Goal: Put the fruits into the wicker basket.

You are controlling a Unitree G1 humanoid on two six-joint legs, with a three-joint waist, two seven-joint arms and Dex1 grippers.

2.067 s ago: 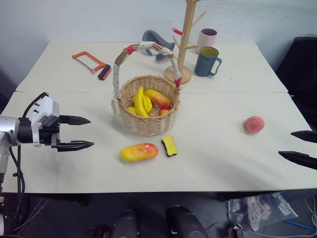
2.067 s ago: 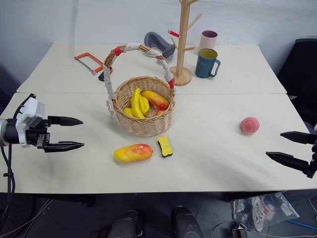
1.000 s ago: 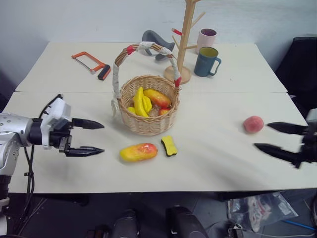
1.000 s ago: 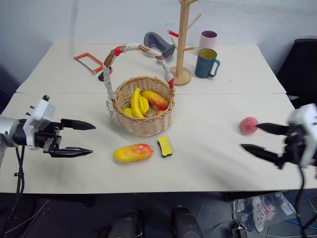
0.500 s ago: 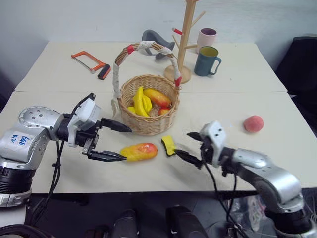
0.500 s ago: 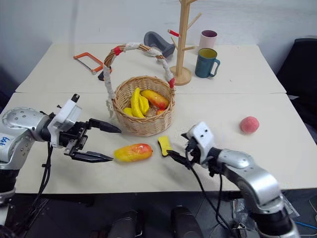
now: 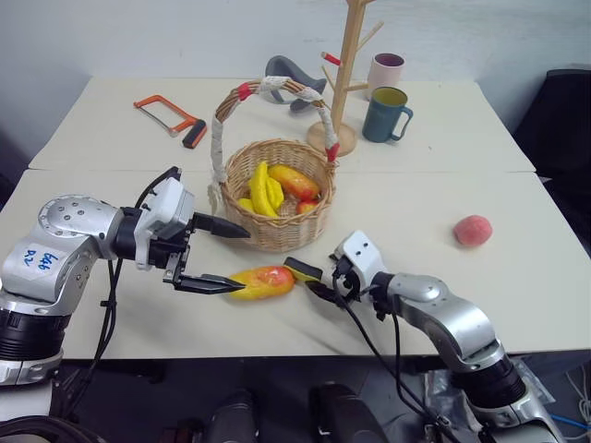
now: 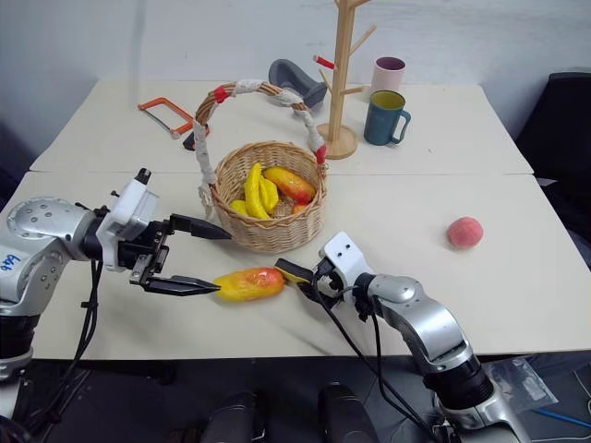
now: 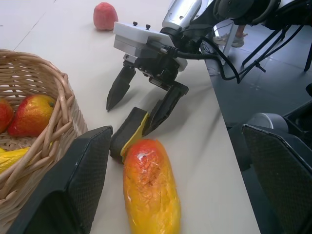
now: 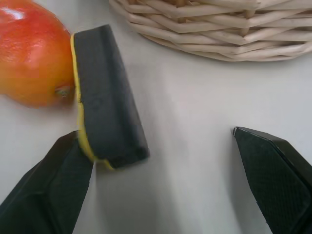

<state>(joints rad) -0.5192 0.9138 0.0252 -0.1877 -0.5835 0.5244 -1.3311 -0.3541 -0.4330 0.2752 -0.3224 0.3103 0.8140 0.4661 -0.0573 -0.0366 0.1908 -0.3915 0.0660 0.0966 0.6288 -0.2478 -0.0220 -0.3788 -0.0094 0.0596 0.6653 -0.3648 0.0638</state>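
Both grippers wide open, empty: left (image 7: 214, 256) flanking mango (image 7: 260, 281) before basket (image 7: 277, 231), right (image 7: 309, 281) against sponge (image 10: 105, 117). Peach (image 7: 473, 230) far right. Risk: closing right grabs sponge, or shoves mango off-line.

I see a flat yellow-and-black sponge (image 9: 127, 132) on the pale table (image 7: 443, 148). Farther back stand a wooden mug tree (image 7: 343, 74), a teal mug (image 7: 383, 114), a pink mug (image 7: 385, 72) and an orange hacksaw (image 7: 169, 117).
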